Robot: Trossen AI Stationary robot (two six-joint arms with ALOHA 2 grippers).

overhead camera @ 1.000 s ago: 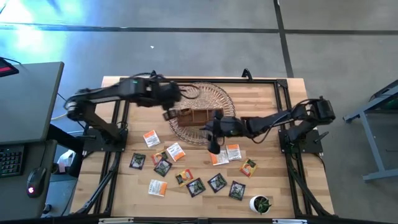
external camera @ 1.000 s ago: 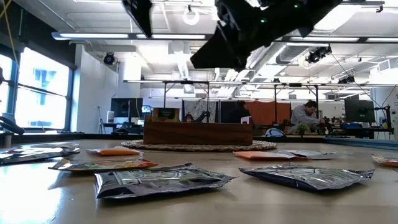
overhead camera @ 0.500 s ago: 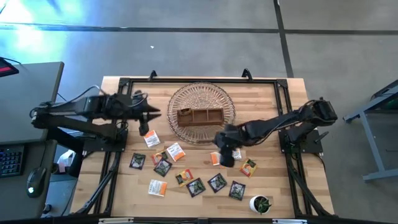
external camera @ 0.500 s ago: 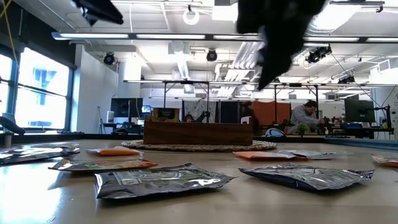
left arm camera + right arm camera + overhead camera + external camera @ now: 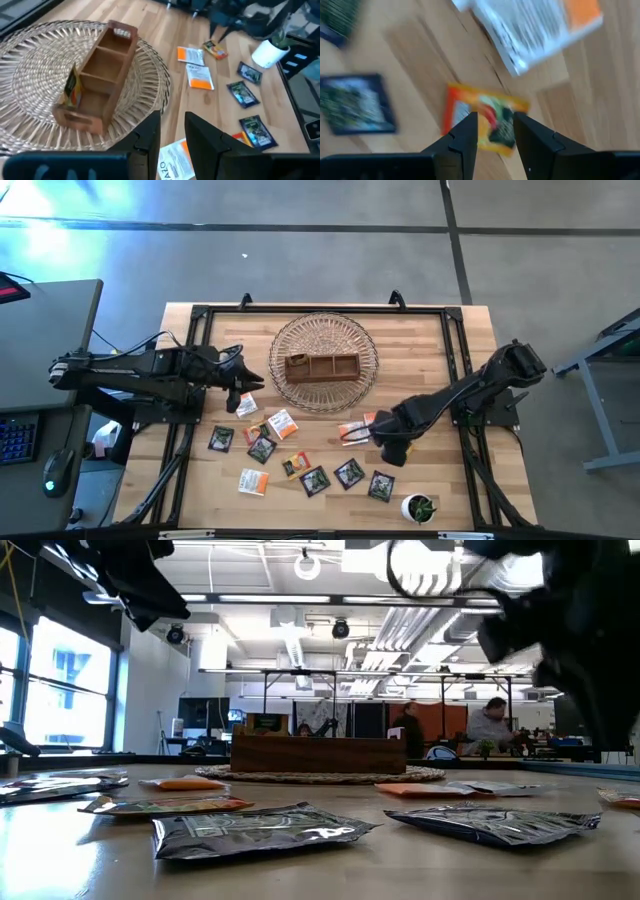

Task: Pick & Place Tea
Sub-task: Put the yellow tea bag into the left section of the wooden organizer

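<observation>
Wooden tray [image 5: 322, 367] on round wicker mat [image 5: 325, 328] — potted plant [image 5: 419, 507] near table corner.

I see small flat square paper tea sachets [image 5: 282, 423], white-orange, black and yellow-red, scattered flat toward six o'clock of the table.

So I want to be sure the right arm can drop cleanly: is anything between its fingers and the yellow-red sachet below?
Nothing visible. In the right wrist view the open right gripper looks straight onto the yellow-red sachet, with other sachets around it. A white-and-orange sachet lies beside it, apart and not overlapping.
</observation>
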